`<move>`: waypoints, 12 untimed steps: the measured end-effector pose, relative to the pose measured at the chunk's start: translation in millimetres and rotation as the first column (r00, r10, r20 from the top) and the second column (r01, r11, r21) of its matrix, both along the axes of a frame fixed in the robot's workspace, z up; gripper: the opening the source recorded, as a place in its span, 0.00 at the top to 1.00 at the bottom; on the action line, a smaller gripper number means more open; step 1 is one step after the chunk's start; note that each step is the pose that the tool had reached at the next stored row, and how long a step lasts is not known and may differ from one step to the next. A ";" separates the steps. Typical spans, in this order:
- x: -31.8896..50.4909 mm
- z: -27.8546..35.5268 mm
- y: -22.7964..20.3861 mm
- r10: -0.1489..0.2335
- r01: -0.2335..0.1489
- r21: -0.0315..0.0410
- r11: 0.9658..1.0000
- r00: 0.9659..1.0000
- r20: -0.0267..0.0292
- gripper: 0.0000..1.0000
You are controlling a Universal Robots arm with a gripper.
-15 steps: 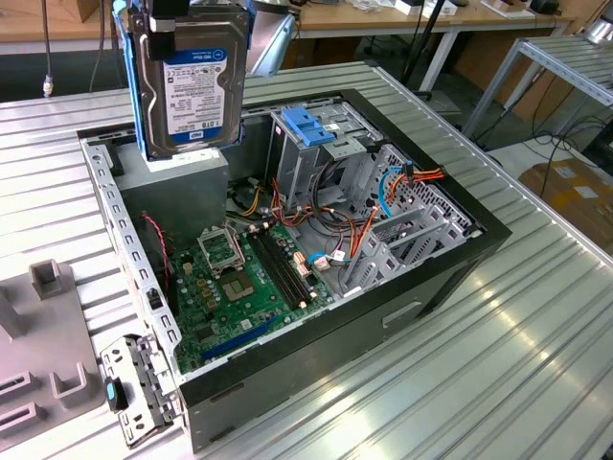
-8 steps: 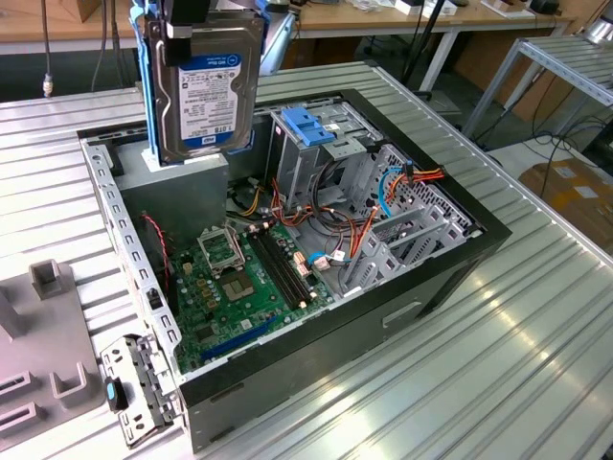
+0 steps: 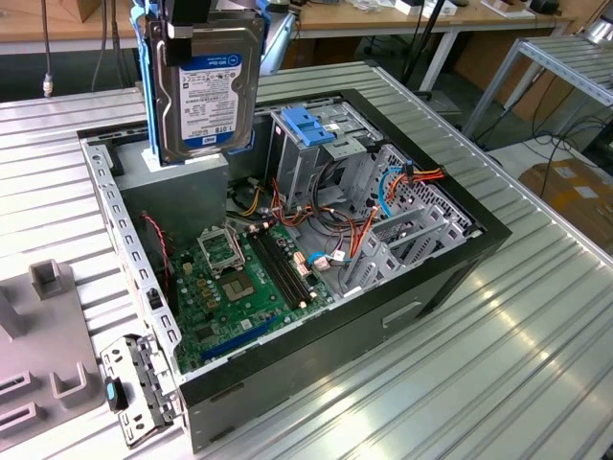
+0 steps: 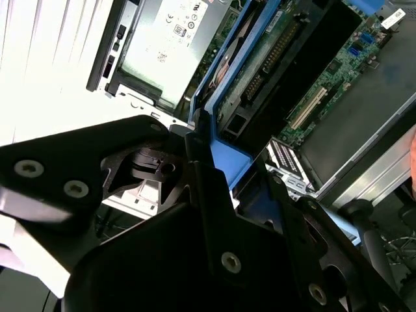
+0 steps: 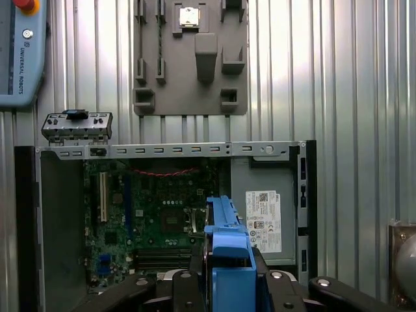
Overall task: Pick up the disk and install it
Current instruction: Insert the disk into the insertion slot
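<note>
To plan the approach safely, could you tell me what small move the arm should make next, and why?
Probably shift the disk toward the exterior view's right, keeping height: the gripper holds it upright above the grey box, while the cage with the blue handle stands to that side.

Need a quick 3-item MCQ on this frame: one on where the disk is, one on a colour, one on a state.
1. Where is the disk?
A. Upright in the air above the open case
B. Lying flat inside it
C. Lying beside it

2. What colour is the disk's carrier rail?
A. Red
B. Yellow
C. Blue

3. What is the gripper doing?
A. Open, away from the disk
B. Shut on the disk
C. Open around it, not touching

Answers:
1 A: the exterior view shows it hanging label-out over the case.
2 C: blue plastic frames it in both wrist views.
3 B: the disk hangs from the gripper with nothing else supporting it.
</note>
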State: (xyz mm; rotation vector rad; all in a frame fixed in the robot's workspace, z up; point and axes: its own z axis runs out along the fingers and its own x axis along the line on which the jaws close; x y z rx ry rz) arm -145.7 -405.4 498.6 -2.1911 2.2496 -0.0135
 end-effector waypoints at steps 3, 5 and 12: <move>0.0 0.0 -1.4 0.000 0.000 -0.001 1.000 1.000 0.000 0.63; 0.0 -0.1 -2.7 0.000 0.000 -0.005 1.000 1.000 0.000 0.63; 0.0 -0.6 -20.9 0.000 0.000 -0.016 1.000 1.000 0.000 0.63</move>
